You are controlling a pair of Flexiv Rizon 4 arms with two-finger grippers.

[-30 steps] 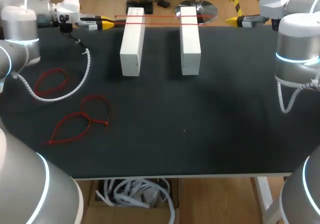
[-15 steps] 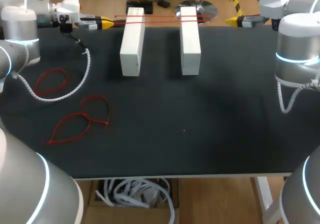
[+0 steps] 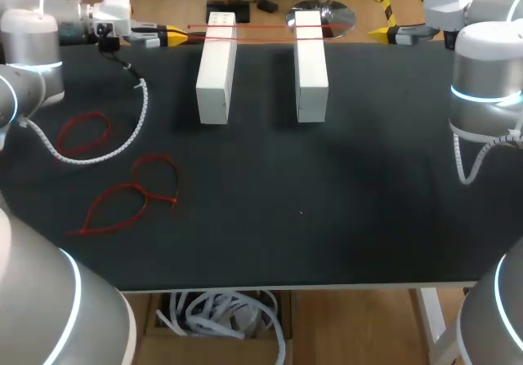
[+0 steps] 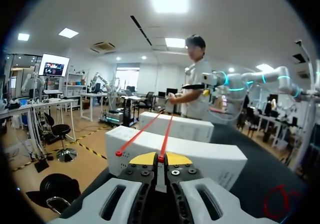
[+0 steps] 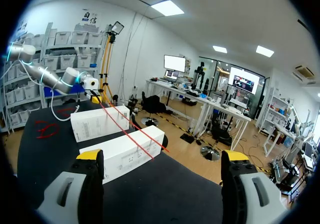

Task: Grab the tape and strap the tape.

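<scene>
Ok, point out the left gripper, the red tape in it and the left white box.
left gripper (image 4: pixel 159 160): left wrist view, between its yellow tips.
red tape (image 4: pixel 167 134): left wrist view, strand ahead of the tips.
left white box (image 3: pixel 216 71): head view, middle of its top face.

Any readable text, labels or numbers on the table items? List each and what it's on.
No text here can be read.
On the right white box: small dark print on its side, too small to read.
On the left white box: a printed patch on its side, too blurred to read.
On the red tape and the red loops: no print visible.
</scene>
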